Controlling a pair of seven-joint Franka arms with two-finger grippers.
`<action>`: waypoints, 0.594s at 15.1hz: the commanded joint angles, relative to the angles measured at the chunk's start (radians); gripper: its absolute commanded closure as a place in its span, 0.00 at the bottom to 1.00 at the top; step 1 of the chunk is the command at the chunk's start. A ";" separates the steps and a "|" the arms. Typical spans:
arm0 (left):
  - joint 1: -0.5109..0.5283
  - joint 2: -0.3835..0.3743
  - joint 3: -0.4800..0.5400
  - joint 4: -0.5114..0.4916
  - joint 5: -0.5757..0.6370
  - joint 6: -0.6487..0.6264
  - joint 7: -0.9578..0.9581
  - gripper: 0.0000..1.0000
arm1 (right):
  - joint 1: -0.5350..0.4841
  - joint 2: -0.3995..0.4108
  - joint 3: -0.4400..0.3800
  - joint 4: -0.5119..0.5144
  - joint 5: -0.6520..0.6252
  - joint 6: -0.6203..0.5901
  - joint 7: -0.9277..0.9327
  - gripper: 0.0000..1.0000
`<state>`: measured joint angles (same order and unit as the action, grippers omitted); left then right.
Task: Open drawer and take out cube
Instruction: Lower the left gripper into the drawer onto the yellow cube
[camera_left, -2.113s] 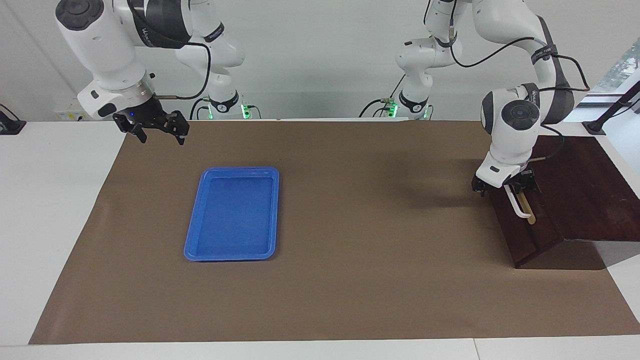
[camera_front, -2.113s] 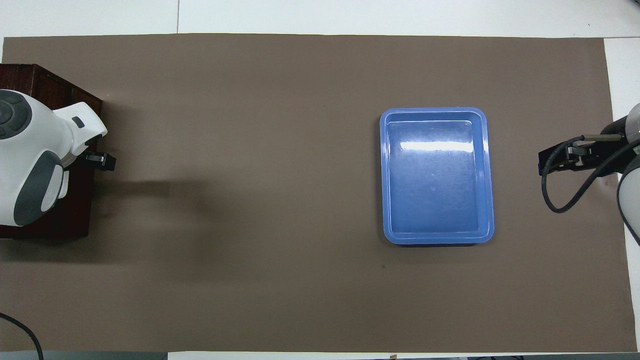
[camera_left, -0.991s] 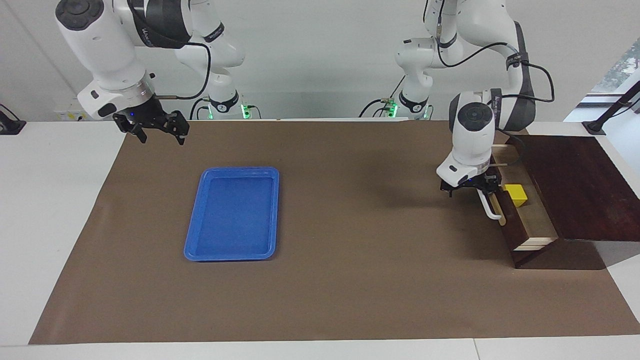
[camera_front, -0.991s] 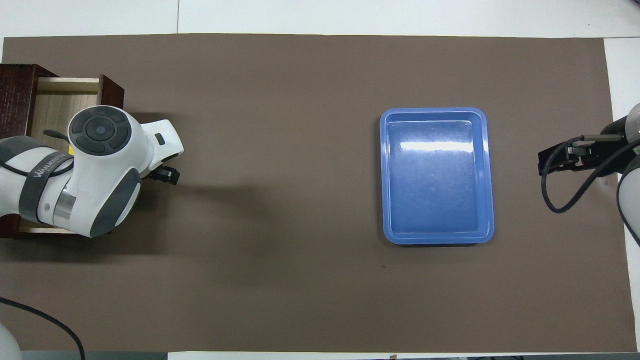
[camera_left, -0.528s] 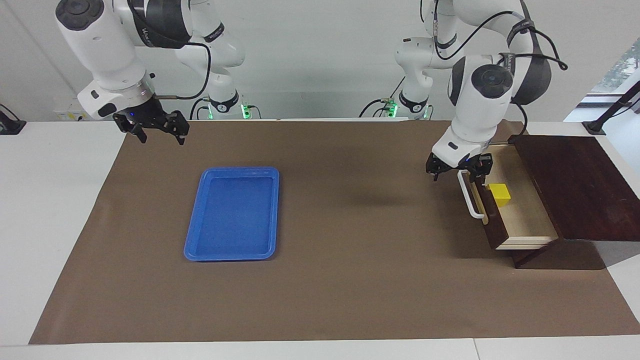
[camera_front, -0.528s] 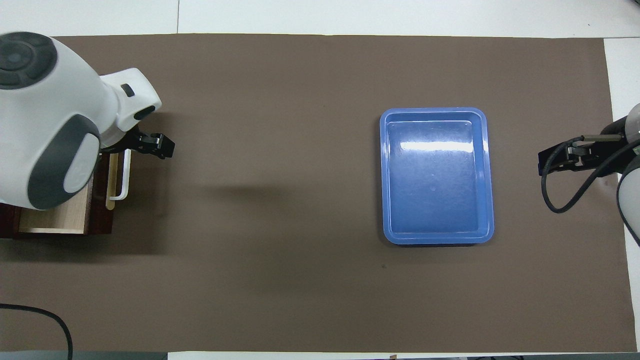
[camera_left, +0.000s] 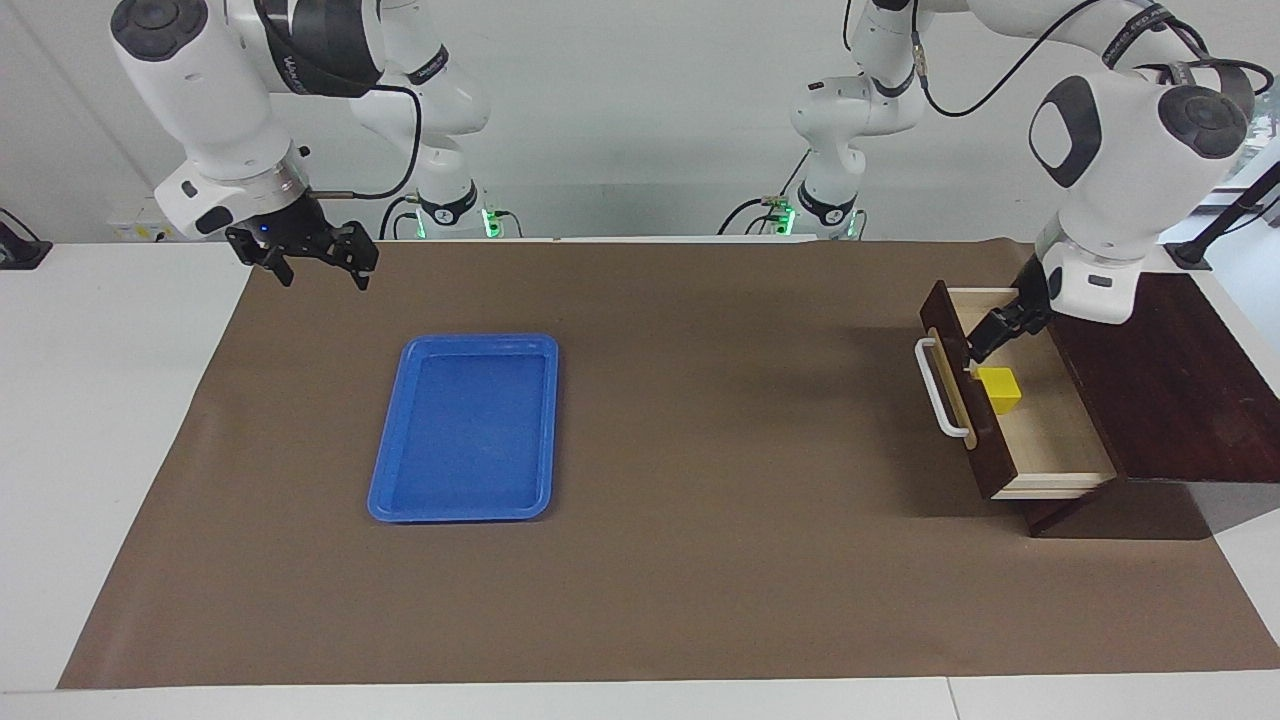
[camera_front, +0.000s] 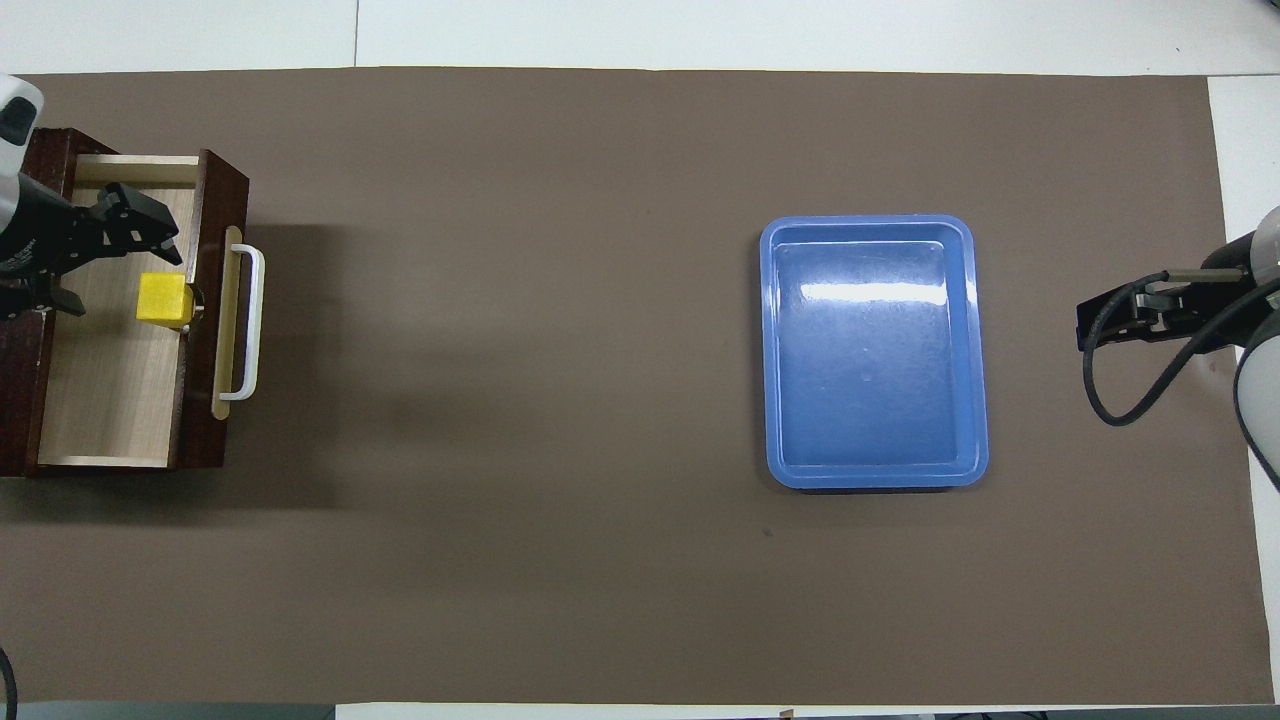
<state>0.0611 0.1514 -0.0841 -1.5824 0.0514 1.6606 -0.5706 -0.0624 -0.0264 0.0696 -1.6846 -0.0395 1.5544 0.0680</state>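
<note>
While the drawer (camera_left: 1010, 420) stands pulled out of its dark wooden box (camera_left: 1160, 380) at the left arm's end of the table (camera_left: 90, 420), the yellow cube (camera_left: 999, 389) sits on the drawer's pale floor, close against the inside of the front panel that carries the white handle (camera_left: 935, 388). The left gripper (camera_left: 1000, 332) hangs over the open drawer just above the cube — fingers spread, holding nothing. Well apart, toward the right arm's end, a blue tray (camera_left: 465, 428) lies on the brown mat (camera_left: 700, 560). The right gripper (camera_left: 315, 258) waits in the air over the mat's edge near its own base — fingers spread and empty.
</note>
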 joint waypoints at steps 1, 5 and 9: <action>0.017 -0.030 -0.005 -0.066 -0.015 0.068 -0.267 0.00 | -0.013 -0.012 0.007 -0.010 0.009 0.012 0.004 0.00; 0.042 -0.030 -0.002 -0.195 -0.010 0.247 -0.619 0.00 | -0.013 -0.012 0.007 -0.010 0.009 0.012 0.004 0.00; 0.051 -0.013 0.000 -0.215 -0.005 0.292 -0.758 0.00 | -0.007 -0.012 0.009 -0.010 0.009 0.001 0.003 0.00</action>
<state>0.0973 0.1530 -0.0810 -1.7658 0.0512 1.9212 -1.2778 -0.0623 -0.0264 0.0699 -1.6846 -0.0395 1.5544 0.0680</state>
